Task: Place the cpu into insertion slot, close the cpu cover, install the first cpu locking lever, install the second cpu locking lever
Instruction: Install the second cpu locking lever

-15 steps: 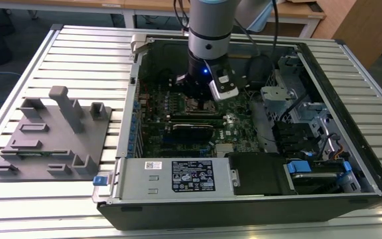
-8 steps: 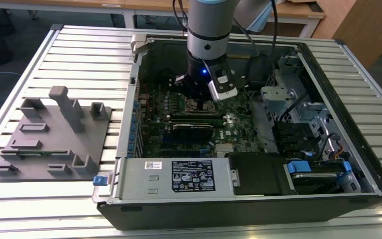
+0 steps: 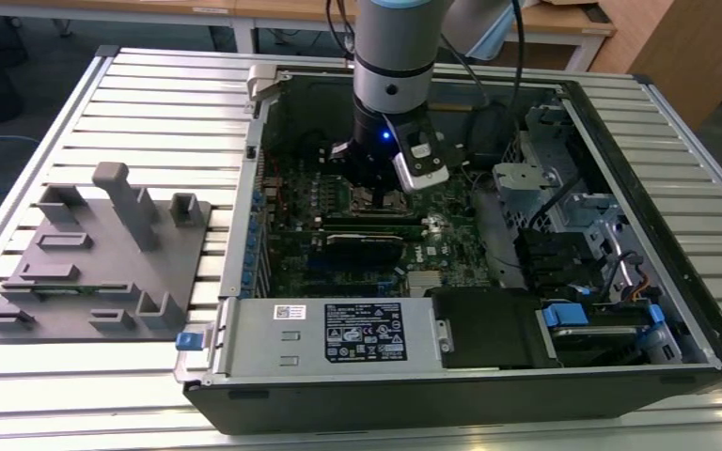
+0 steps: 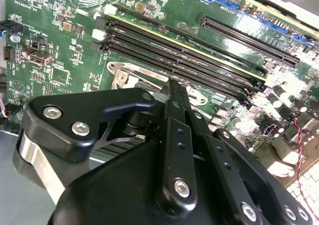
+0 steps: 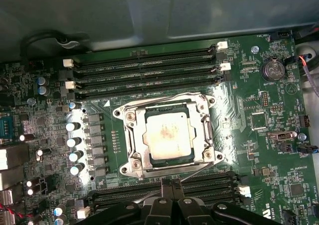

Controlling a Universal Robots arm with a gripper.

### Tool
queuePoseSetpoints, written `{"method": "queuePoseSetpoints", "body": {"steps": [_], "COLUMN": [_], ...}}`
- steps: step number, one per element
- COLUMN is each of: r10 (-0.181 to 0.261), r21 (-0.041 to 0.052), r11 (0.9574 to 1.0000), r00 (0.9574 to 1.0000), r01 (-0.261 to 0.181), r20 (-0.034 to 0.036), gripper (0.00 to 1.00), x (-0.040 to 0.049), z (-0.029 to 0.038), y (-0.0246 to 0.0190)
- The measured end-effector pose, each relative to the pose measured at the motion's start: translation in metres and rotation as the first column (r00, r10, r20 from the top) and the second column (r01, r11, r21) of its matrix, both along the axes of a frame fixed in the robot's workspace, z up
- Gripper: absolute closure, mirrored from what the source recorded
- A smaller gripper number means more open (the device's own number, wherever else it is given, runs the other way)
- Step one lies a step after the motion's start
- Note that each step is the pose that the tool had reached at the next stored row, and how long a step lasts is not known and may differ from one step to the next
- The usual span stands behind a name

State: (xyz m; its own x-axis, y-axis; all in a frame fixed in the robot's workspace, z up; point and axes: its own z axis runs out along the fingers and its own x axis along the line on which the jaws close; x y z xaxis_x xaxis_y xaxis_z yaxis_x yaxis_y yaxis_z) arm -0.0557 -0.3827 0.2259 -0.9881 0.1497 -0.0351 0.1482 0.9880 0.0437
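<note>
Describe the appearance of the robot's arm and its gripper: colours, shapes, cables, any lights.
In the exterior view the arm is a silver-grey cylinder with a pale blue ring at the top and a black lower section carrying a small blue light. A white and grey block sits on its side, and black cables trail behind. In the second wrist view the gripper has matte black linkage bars joined by silver screws.

Matt silver-grey metal cpu (image 5: 167, 134) inside shiny silvery metal cpu cover (image 5: 206, 127). Glossy green circuit board (image 5: 259, 145). Matt black metal gripper (image 5: 172, 184). Ribbed pale metal table (image 3: 148, 113).
</note>
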Motion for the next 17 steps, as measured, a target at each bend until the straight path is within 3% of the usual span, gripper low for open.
{"method": "queuePoseSetpoints", "body": {"steps": [17], "r10": [0.0], "r21": [0.0001], "r11": [1.0], "r00": [1.0], "r01": [0.0], "r20": [0.0012], "gripper": [0.9], "x": [-0.0031], "z": [-0.0002], "y": [0.0]}}
